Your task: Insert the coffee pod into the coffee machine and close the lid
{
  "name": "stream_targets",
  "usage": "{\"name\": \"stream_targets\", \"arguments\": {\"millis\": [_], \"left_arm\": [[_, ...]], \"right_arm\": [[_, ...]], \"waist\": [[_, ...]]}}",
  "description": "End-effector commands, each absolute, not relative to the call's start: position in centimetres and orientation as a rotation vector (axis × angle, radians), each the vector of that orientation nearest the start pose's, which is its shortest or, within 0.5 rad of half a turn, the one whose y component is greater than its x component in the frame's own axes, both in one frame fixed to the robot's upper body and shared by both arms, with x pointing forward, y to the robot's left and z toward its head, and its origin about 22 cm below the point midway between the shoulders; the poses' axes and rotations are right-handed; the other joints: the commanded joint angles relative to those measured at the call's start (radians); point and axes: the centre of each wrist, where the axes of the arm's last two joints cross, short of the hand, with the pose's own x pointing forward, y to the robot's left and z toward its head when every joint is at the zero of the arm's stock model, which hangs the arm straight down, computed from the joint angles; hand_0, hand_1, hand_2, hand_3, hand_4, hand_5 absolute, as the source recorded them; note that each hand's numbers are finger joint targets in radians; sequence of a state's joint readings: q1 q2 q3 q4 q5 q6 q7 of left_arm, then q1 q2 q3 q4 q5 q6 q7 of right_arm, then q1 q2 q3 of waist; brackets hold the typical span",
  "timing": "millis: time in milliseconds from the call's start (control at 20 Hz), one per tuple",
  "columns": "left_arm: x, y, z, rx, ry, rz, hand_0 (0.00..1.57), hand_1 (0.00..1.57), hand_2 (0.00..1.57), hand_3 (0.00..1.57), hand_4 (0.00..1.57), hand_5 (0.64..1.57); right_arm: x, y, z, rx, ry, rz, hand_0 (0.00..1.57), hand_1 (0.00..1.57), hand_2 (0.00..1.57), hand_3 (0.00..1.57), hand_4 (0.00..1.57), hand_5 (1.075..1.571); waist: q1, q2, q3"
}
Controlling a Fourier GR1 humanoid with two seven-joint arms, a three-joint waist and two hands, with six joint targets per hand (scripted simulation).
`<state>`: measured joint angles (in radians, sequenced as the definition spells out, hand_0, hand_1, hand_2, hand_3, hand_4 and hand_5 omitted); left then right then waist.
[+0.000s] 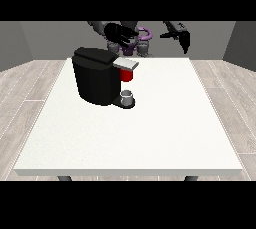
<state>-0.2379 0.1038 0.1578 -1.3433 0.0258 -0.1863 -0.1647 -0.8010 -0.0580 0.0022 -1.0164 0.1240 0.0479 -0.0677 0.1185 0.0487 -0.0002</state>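
Note:
The black coffee machine (96,77) stands on the left half of the white table (165,123). Its grey lid (126,63) juts out to the right, lying about level. Under the lid sits a red thing at the machine (126,75). A small grey thing (128,96) rests on the machine's base plate. The hand at the view's left (120,33) hovers above and behind the machine with its fingers stretched out. The hand at the view's right (181,36) hangs in the air beyond the table's far edge, fingers pointing down, holding nothing.
The robot's torso (136,40) stands behind the table's far edge. Wooden floor surrounds the table. The table's right half and front are bare white surface.

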Motion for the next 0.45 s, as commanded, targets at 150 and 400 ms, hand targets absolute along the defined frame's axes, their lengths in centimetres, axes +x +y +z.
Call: {"name": "stream_targets", "arguments": {"millis": [150,400], "left_arm": [[29.8,26.4,1.3,-0.079,-1.713,-0.071,0.00,0.00,0.00,0.00,0.19,1.571],[26.9,27.4,-2.9,-0.028,-1.646,-0.055,0.00,0.00,0.00,0.00,0.19,1.571]], "right_arm": [[37.2,-13.6,6.1,0.259,-1.838,0.436,0.00,0.00,0.00,0.00,0.28,1.571],[32.6,-14.2,1.1,0.284,-1.711,0.271,0.00,0.00,0.00,0.00,0.16,1.571]], "waist": [[-0.056,-0.065,0.0004],[-0.107,-0.140,0.0001]]}}
